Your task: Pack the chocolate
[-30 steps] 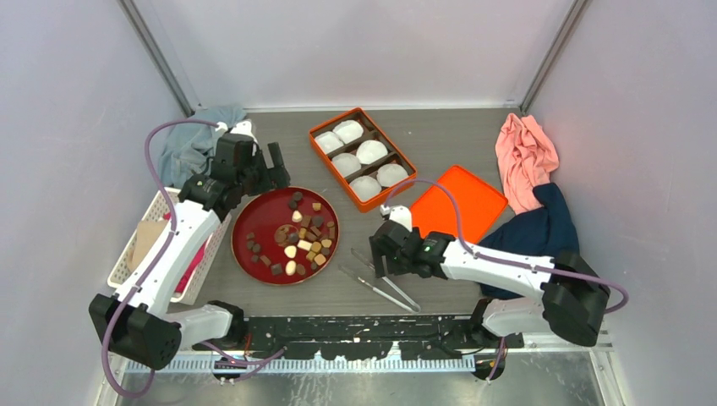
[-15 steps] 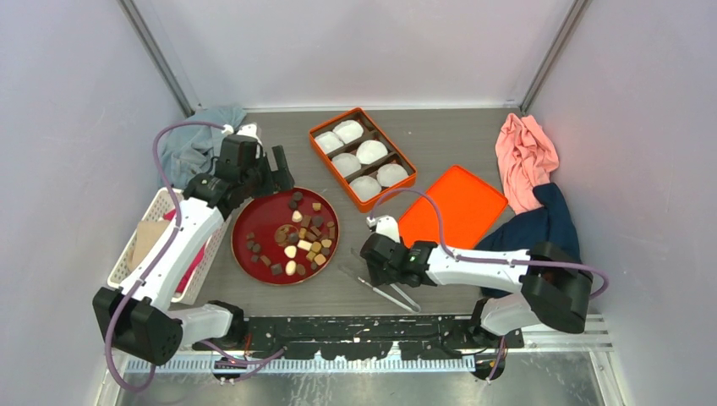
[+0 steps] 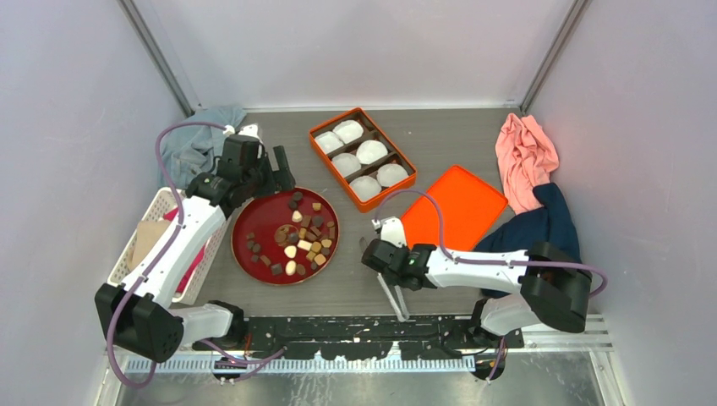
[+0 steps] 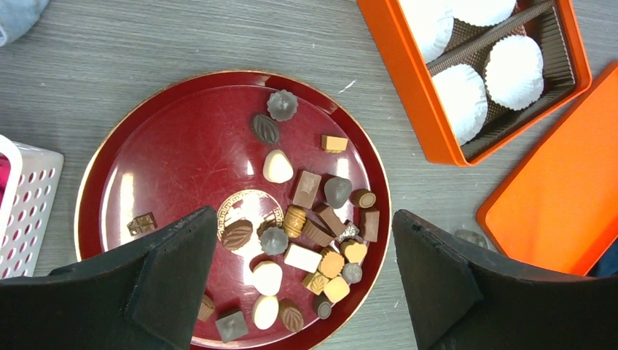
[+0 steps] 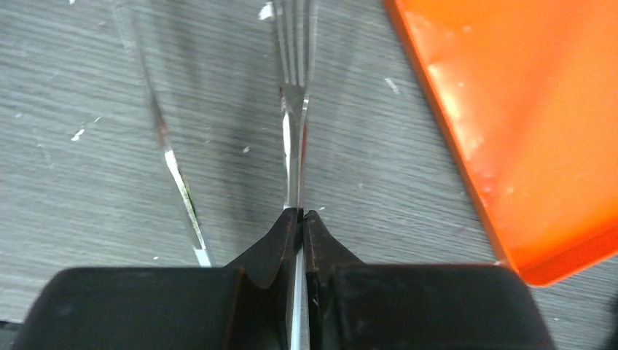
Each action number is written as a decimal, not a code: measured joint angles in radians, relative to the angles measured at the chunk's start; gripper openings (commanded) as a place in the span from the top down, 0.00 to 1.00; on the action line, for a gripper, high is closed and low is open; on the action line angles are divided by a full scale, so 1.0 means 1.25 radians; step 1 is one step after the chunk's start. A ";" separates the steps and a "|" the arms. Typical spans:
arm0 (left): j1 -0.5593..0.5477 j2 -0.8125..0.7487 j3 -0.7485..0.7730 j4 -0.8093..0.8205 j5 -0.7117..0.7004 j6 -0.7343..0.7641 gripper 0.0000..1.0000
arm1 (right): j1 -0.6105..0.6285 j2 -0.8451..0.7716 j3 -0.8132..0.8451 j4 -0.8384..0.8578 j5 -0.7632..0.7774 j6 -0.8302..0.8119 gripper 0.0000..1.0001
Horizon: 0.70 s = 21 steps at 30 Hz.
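The chocolate (image 3: 300, 237) is several small dark brown, tan and cream pieces on a round red plate (image 3: 254, 216), mostly on its right half. My left gripper (image 3: 275, 169) hovers over the plate's far edge. In the left wrist view its fingers stand wide open (image 4: 302, 215) above the chocolate (image 4: 313, 226), holding nothing. My right gripper (image 3: 385, 258) is low on the table right of the plate. In the right wrist view it is shut (image 5: 302, 213) on a thin shiny arm of the tongs (image 5: 294, 131); their other arm (image 5: 171, 160) lies free to the left.
An orange box (image 3: 362, 157) with white paper cups stands behind the plate, and its orange lid (image 3: 457, 207) lies beside my right gripper. A white basket (image 3: 139, 245) is at the left, a grey-blue cloth (image 3: 199, 139) at the back left, and pink (image 3: 524, 156) and navy (image 3: 541, 224) cloths at the right.
My right gripper moved down onto the tongs and shut on them; the tongs swung round toward the near edge. My left gripper shifted only slightly.
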 measured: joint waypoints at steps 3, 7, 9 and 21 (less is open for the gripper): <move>0.000 0.000 0.000 0.000 -0.021 0.001 0.10 | -0.008 0.002 0.012 -0.037 0.038 -0.001 0.88; 0.000 0.000 0.000 0.010 -0.036 -0.002 0.11 | -0.031 0.058 0.090 -0.058 0.079 -0.002 0.86; 0.000 0.000 0.000 0.014 -0.037 -0.004 0.11 | -0.038 0.103 0.131 -0.049 0.096 -0.003 0.77; 0.000 -0.044 -0.011 0.027 -0.061 -0.010 0.11 | -0.043 0.135 0.223 -0.021 0.137 -0.024 0.05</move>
